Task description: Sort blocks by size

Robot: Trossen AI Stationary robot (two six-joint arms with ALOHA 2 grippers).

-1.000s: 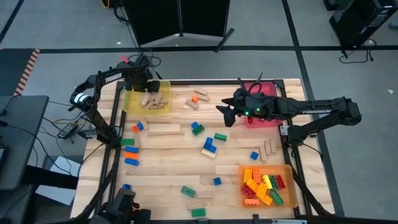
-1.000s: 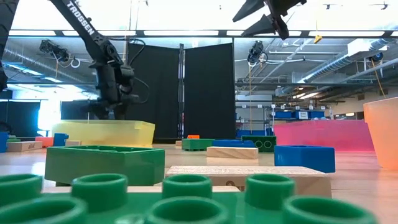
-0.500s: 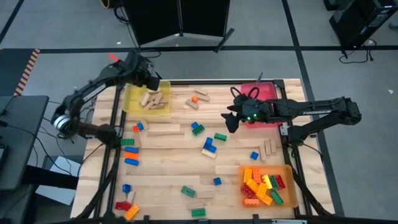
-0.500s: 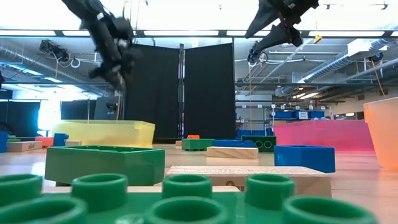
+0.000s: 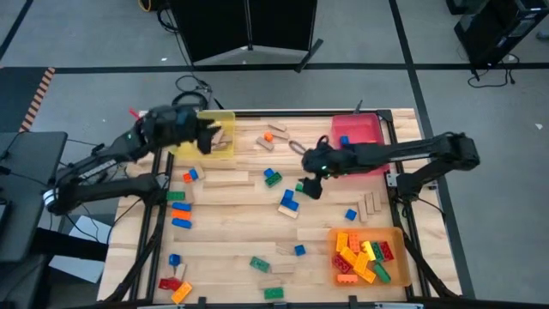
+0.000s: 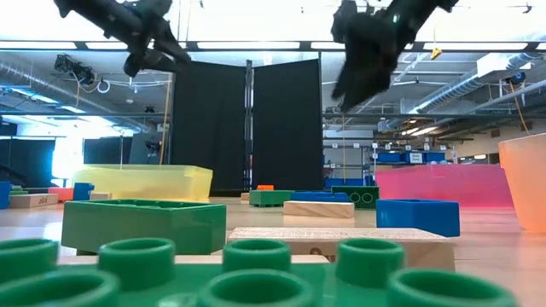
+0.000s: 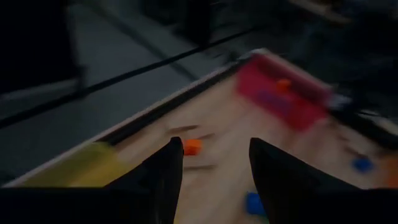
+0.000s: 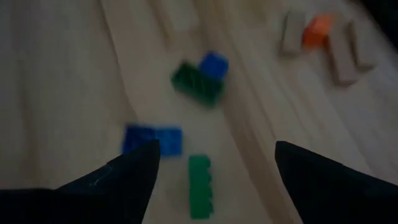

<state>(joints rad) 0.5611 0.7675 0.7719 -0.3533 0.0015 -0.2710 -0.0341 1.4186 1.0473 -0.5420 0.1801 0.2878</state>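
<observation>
The right pincer hangs over the middle of the wooden worktop, its fingers spread wide with nothing between them. Its wrist view looks down on a green brick, a blue brick just beside it, and a green-and-blue pair farther off. The left pincer sits at the inner edge of the yellow tray, fingers parted a moderate way and gripping nothing; an orange brick shows beyond them on the wood.

The blocks lie scattered: tan wooden blocks and small bricks across the worktop, a blue brick in the red tray, and a heap of yellow, red, orange and green bricks in the orange tray. In the low view a big green brick stands in front. No writing or label can be read anywhere.
</observation>
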